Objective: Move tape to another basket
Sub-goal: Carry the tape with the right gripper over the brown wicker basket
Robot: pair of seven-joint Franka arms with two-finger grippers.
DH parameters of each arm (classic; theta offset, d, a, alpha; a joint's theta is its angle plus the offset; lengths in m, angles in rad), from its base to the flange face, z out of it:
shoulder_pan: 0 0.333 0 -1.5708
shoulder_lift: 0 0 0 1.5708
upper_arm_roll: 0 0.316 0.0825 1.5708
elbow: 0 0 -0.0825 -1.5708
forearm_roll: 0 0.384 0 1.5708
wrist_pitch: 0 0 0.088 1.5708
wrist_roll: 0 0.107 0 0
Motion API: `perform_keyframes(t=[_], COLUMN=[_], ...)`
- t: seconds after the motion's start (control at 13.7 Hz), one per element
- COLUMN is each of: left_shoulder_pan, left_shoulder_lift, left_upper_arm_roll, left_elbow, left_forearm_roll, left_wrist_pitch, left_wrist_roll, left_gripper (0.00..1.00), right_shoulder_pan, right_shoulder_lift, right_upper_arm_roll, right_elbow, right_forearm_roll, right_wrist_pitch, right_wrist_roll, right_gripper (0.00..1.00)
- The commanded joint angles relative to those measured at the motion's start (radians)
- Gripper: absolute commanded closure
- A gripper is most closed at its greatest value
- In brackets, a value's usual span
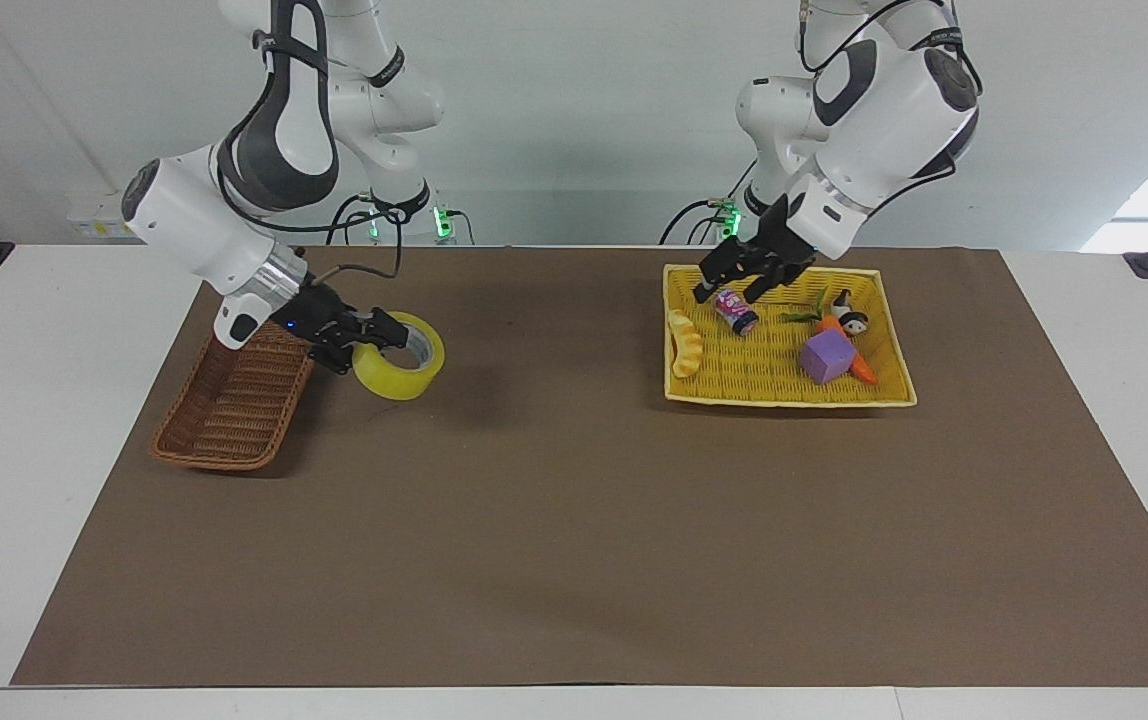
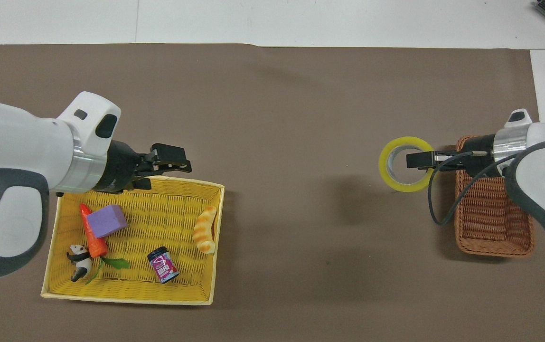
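My right fingers (image 1: 381,335) clamp the tape (image 1: 399,369) beside the basket (image 1: 234,410); released here, it misses; my left fingers (image 1: 734,285), apart, move away.

1. The small jar (image 2: 163,265) lying in the yellow basket (image 2: 135,295) has a pink-and-white label with print on it, but none of the print can be read.
2. No other text, brand, number or sign is legible in either view.
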Motion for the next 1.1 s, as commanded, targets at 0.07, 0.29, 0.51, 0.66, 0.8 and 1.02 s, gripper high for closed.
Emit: perform_keyframes(t=[0.07,0.29,0.51,0.66,0.8,1.02], left_shoulder_pan=[0.067,0.087,0.087,0.107,0.124,0.126], left_shoulder_lift=[0.007,0.015,0.018,0.038,0.073,0.082], left_upper_arm_roll=[-0.01,-0.006,-0.006,-0.003,-0.004,-0.004], left_elbow=[0.036,0.067,0.163,0.252,0.332,0.338], left_forearm_roll=[0.215,0.365,0.446,0.437,0.434,0.429], left_wrist_pitch=[-0.031,-0.068,-0.225,-0.334,-0.396,-0.399], left_wrist_roll=[0.235,0.325,0.333,0.357,0.354,0.342], left_gripper=[0.0,0.0,0.0,0.0,0.0,0.0], right_shoulder_pan=[-0.122,-0.252,-0.342,-0.377,-0.386,-0.409], right_shoulder_lift=[-0.001,0.077,0.166,0.225,0.229,0.228], right_upper_arm_roll=[0.011,0.011,0.011,0.011,0.011,0.011], right_elbow=[-0.008,-0.007,0.021,0.062,0.067,0.067], right_forearm_roll=[-0.053,-0.053,-0.054,-0.054,-0.054,-0.054], right_wrist_pitch=[-0.062,-0.06,-0.045,-0.045,-0.047,-0.063], right_wrist_roll=[-0.094,-0.327,-0.478,-0.55,-0.556,-0.582], right_gripper=[1.0,1.0,1.0,1.0,1.0,1.0])
